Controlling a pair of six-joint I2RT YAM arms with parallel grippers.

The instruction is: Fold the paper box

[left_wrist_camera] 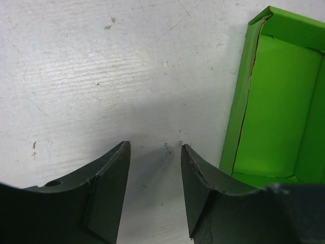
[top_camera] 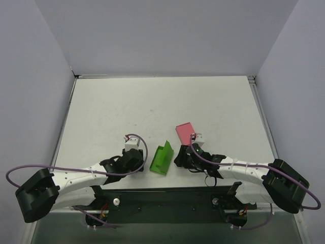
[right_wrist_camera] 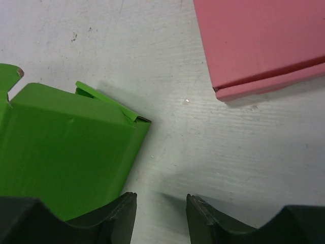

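Two grippers flank the paper box (top_camera: 161, 158), one on each side, and neither has hold of it.

Left gripper (left_wrist_camera: 155, 147): fingers parted, only bare table (left_wrist_camera: 101, 66) in the gap. The box sits just outside the finger seen at right in its wrist view, with its open inside turned toward that finger.

Right gripper (right_wrist_camera: 160, 197): fingers likewise parted on nothing. The box lies just outside the finger seen at left, closed outer face toward it, with a small tab sticking out at the far corner. Pink box (right_wrist_camera: 264, 46) lies ahead of the other finger, apart from the green one.

Step, as we judge it: box half-formed, walls partly raised, both grippers between grasps. The next move likely calls for one gripper to steady a wall while the other presses a loose flap or tab home. Thin card, so light pressure.

Orientation: long axis runs away from the arm bases, far end leaning slightly right. Open side faces left.
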